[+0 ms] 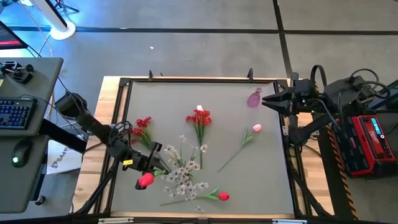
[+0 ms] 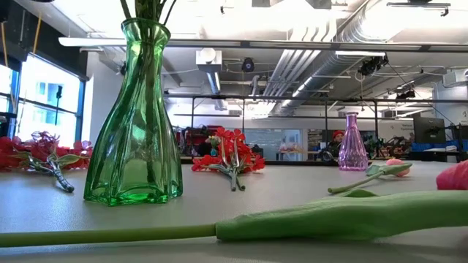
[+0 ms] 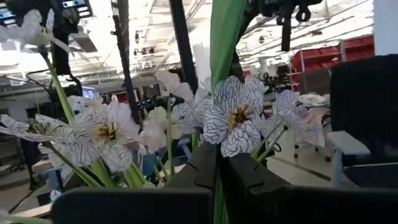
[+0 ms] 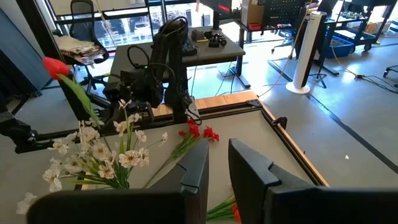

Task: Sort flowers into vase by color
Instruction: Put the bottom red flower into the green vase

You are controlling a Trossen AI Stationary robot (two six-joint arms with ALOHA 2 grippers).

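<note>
Most flowers still lie on the grey counter (image 1: pixel 267 180) around the green glass vase (image 2: pixel 135 117); left claw (image 1: pixel 149 163) grips a red tulip's (image 1: pixel 145 181) stem.

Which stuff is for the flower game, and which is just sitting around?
For the job:
red blossom clusters
pink tulip
red tulip
white blossoms
green vase
purple vase

Lying about:
keyboard
mouse
</note>
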